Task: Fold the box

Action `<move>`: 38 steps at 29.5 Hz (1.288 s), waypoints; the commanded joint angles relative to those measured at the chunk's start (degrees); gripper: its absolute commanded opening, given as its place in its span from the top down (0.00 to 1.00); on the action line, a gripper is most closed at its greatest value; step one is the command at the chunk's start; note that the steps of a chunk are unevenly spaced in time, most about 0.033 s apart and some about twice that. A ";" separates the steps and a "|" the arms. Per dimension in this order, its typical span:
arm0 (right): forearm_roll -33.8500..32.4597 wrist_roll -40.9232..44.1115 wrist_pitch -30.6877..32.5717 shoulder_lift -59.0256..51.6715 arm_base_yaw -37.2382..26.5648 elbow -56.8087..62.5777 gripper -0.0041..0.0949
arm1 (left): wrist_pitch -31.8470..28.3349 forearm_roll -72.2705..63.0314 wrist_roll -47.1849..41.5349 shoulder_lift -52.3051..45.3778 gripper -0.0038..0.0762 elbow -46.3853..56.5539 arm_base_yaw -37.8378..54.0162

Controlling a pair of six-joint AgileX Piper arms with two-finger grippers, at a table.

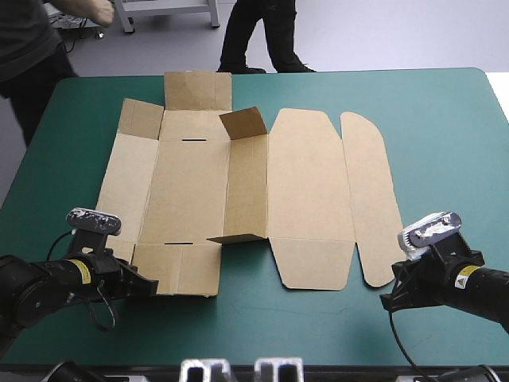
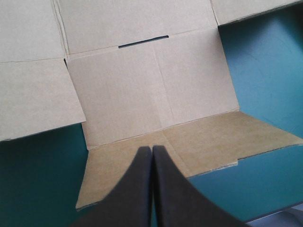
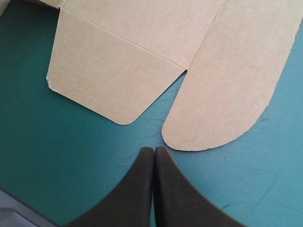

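The box [image 1: 310,191] lies spread across the middle of the teal-green table [image 1: 445,135], most of the brown sheet flat. One long panel [image 1: 245,187] near the centre stands up on its crease, the small tabs at its ends raised with it. The left gripper [image 1: 149,288] is at the sheet's near-left corner, black fingers pressed together into one point over the corner flap [image 2: 203,142] – I cannot tell whether they touch it. The right gripper [image 1: 387,301] is at the near-right side, fingers likewise closed and holding nothing, over bare cover just short of the rounded end flap [image 3: 232,90].
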 commanded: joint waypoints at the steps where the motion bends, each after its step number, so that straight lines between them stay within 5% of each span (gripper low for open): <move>1: 1.00 -0.18 -2.69 0.28 0.12 -1.30 0.98 | -2.05 -0.36 -0.41 -0.10 0.96 -1.56 -0.17; 15: 0.89 0.06 -3.30 0.28 0.12 -1.30 0.98 | -2.31 -0.36 -0.12 -0.10 0.96 -1.56 -0.17; 29: 1.37 -0.05 -3.33 0.28 0.12 -1.30 0.98 | -16.51 -1.07 3.31 10.83 0.96 -1.89 -0.17; 38: 1.37 -0.36 -3.33 0.28 0.12 -1.30 0.98 | -13.68 -1.12 11.20 18.66 0.93 -12.62 1.89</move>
